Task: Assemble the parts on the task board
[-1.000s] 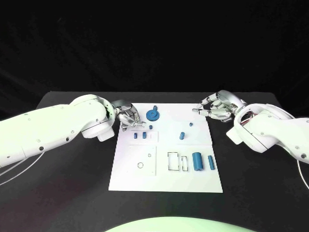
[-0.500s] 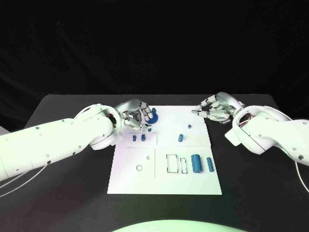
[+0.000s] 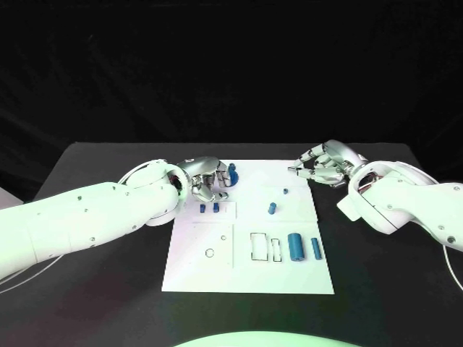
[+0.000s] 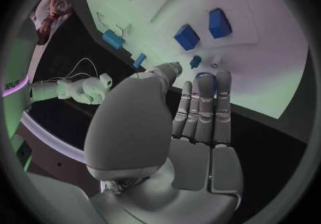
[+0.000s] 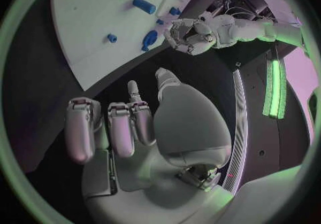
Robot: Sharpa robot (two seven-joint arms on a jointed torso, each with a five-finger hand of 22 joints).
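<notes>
The white task board point(image 3: 247, 271) lies mid-table. My left hand point(image 3: 203, 181) is over its far left corner, fingers straight and laid over the blue gear point(image 3: 231, 171); in the left wrist view a blue arc of the gear point(image 4: 206, 77) peeks round the fingertips point(image 4: 204, 93), and a grip is not discernible. Two small blue blocks point(image 3: 209, 207) sit just nearer, also seen as blocks point(image 4: 186, 37). My right hand point(image 3: 320, 165) hovers off the board's far right corner, fingers curled in on nothing point(image 5: 127, 122).
A small blue peg point(image 3: 285, 191) and a blue piece point(image 3: 272, 208) stand mid-board. Blue cylinders point(image 3: 295, 247) lie beside a rectangular slot point(image 3: 260, 244) at the near right. A ring hole point(image 3: 210, 252) is at the near left. Black table point(image 3: 96, 289) surrounds the board.
My left hand has moved right onto the board's far corner and now covers most of the gear. The right hand has barely moved.
</notes>
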